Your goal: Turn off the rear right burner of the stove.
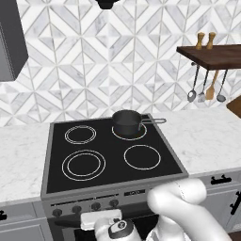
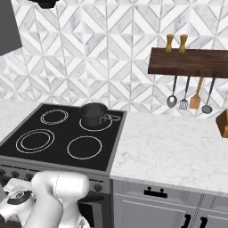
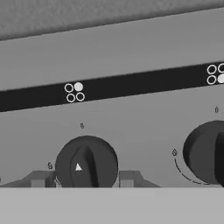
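A: Hand view first. What sits between the fingers?

B: A dark round knob (image 3: 86, 162) on the grey front panel of the stove (image 3: 131, 118). The gripper (image 3: 82, 179) has its fingers (image 3: 40, 179) spread apart, one on each side of the knob; whether they touch it, I cannot tell. Above the knob, a four-circle marking (image 3: 74, 92) has its upper right circle filled white. A second knob (image 3: 205, 152) sits to the right.

A: And the rear right burner (image 1: 129, 132)?

B: At the back right of the black cooktop, under a dark pot (image 1: 126, 122) with its handle pointing right. What shows of its disc has a faint orange-brown glow.
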